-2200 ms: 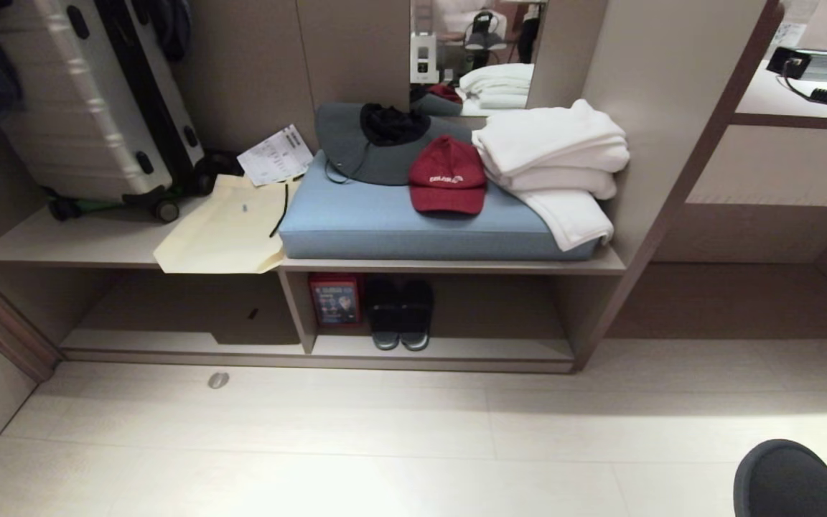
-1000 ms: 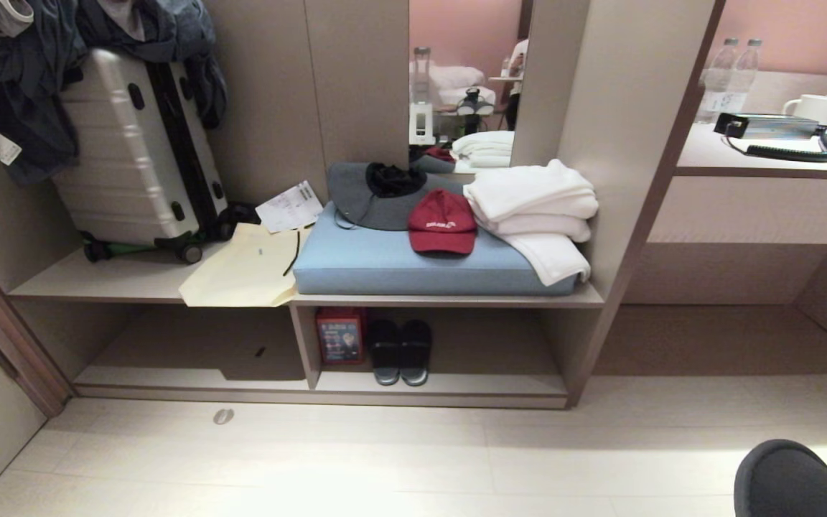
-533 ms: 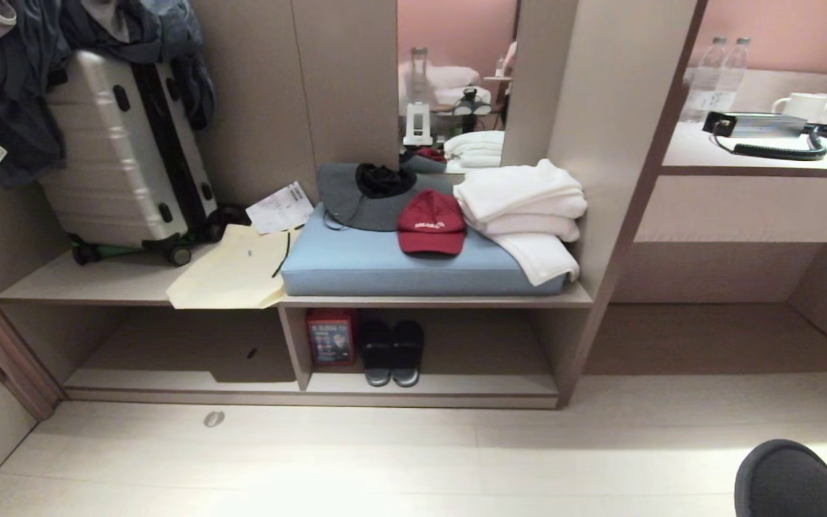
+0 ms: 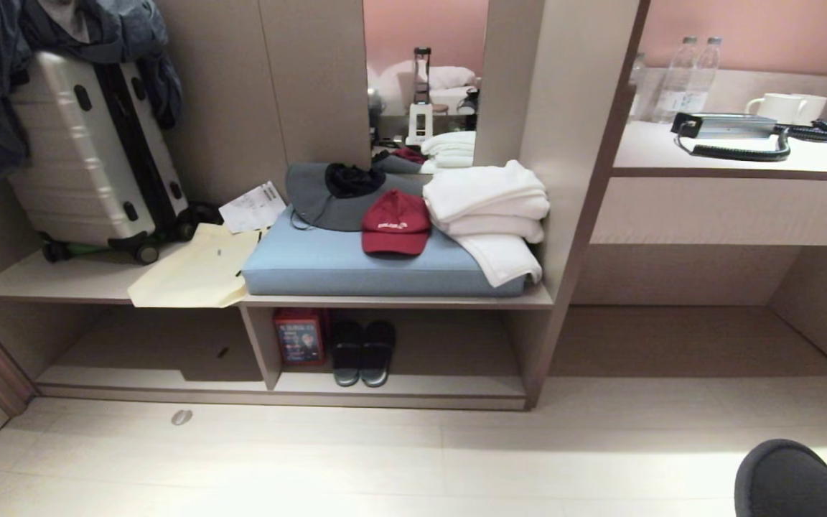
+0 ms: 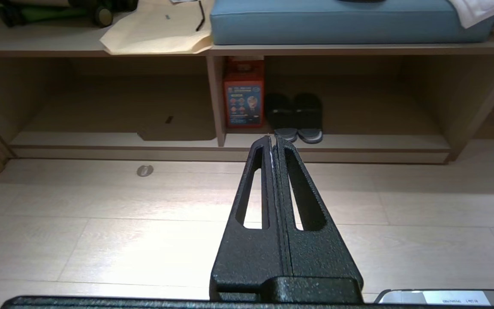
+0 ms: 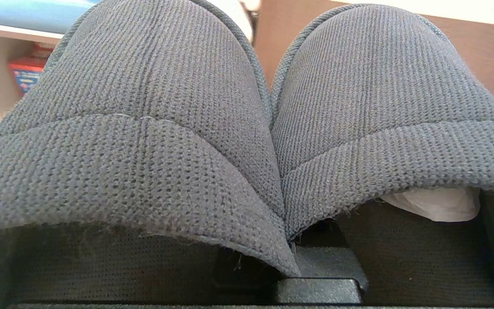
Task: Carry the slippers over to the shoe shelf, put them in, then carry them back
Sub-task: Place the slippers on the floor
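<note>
The slippers (image 6: pixel 247 128), grey-blue knit fabric, fill the right wrist view side by side. Their inner edges are pinched together at my right gripper (image 6: pixel 311 266), which is shut on them; its fingers are hidden under the fabric. In the head view the slippers' toes (image 4: pixel 794 474) show at the bottom right, above the floor. The shoe shelf (image 4: pixel 428 386) is the low open compartment of the beige unit, ahead and to the left. My left gripper (image 5: pixel 274 139) is shut and empty, above the floor, pointing steeply down.
A pair of dark shoes (image 4: pixel 363 352) and a red box (image 4: pixel 299 335) stand at the shelf's left end by the divider. Above lie a blue cushion (image 4: pixel 356 269), a red cap (image 4: pixel 394 224) and white towels (image 4: pixel 489 208). A suitcase (image 4: pixel 83 151) leans at the left; a desk counter (image 4: pixel 736 154) is at the right.
The whole picture has shifted: the unit first slid down in the frame, then left, so the camera has moved. The slippers keep their place at the bottom right, still held.
</note>
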`<state>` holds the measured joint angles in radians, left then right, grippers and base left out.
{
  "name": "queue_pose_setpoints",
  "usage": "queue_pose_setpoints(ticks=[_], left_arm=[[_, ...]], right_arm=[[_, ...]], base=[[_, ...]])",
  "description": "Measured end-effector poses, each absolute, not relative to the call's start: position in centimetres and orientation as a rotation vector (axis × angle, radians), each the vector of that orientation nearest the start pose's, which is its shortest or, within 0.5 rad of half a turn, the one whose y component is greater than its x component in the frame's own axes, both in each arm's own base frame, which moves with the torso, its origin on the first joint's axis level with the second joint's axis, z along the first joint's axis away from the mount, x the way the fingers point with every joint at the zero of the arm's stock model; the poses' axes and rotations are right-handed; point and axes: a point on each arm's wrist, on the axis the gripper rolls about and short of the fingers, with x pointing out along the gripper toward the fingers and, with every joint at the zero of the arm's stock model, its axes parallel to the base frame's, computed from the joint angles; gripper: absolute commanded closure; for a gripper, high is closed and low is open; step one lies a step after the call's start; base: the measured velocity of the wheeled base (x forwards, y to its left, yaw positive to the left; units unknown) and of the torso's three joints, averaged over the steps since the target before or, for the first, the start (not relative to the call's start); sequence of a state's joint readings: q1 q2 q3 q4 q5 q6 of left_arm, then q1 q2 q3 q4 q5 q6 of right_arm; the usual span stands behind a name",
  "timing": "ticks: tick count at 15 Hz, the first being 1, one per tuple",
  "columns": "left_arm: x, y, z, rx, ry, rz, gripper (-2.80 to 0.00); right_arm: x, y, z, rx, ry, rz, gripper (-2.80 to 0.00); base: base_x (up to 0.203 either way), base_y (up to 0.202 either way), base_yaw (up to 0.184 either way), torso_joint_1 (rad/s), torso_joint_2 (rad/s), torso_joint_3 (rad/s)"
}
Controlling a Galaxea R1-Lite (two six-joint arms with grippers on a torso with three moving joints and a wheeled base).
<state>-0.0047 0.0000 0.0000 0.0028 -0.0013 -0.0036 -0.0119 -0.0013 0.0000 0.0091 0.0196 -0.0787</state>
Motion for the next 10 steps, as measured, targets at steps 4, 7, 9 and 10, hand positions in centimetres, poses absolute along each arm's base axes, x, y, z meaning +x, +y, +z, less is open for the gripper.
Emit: queue_pose_setpoints(ticks=[4,7,9,10], left_arm=[[-2.28,0.01,7.52,-0.003,0.002,-0.006,0.0],[-2.28,0.01,7.52,-0.004,0.003,-0.006,0.0],[-2.28,0.0,7.54,-0.003,0.0,-0.006,0.0],[-2.28,0.01,7.52,-0.003,0.003,-0.006,0.0]], right_arm=[[-2.29,0.07,7.45,-0.079,0.007,0.008,0.0],[-2.29,0.07,7.45,-0.077,0.008,0.008,0.0],[-2.29,0.07,7.45,-0.074,0.008,0.009,0.0],[-2.29,0.07,7.45,-0.074,0.008,0.008,0.0]], base=[[0.0,-0.196,-0.001,0.002,0.0,0.003],[0.0,-0.19,0.002,0.003,0.0,0.003],[0.0,-0.205,0.001,0.002,0.01,0.004],[0.0,-0.2,0.003,0.004,0.0,0.004]])
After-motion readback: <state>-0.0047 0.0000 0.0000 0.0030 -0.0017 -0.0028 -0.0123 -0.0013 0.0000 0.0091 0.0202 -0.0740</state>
